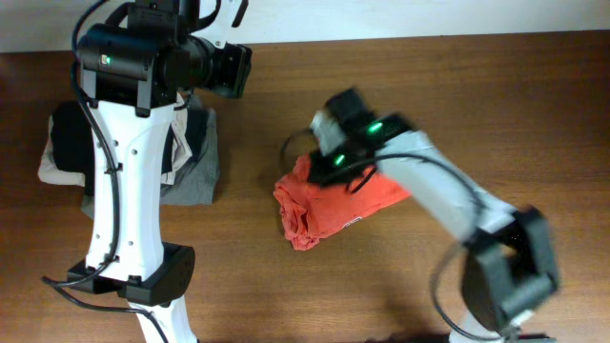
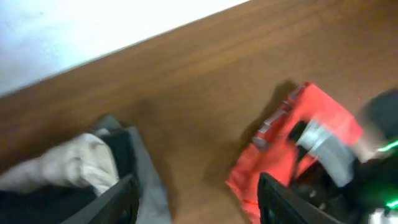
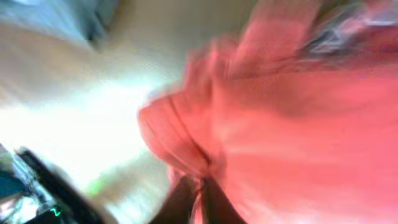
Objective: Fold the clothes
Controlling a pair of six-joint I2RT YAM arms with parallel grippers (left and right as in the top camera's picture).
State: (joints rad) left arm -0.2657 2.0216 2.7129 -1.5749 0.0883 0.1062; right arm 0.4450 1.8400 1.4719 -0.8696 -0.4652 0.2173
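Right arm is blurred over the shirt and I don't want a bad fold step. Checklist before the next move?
1. Left gripper open, nothing in it: ok.
2. Right gripper grip on the red-orange T-shirt: cannot tell, wrist view blurred.
3. T-shirt spread flat: not ok, bunched in a heap.
4. T-shirt apart from the pile of folded garments: ok, bare table between.
5. Right arm sharp overhead: not ok, blurred.

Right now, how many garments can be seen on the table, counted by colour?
Red-orange T-shirt: 1
Black garment: 1
Beige garment: 1
Grey garment: 1
Total: 4 garments in view
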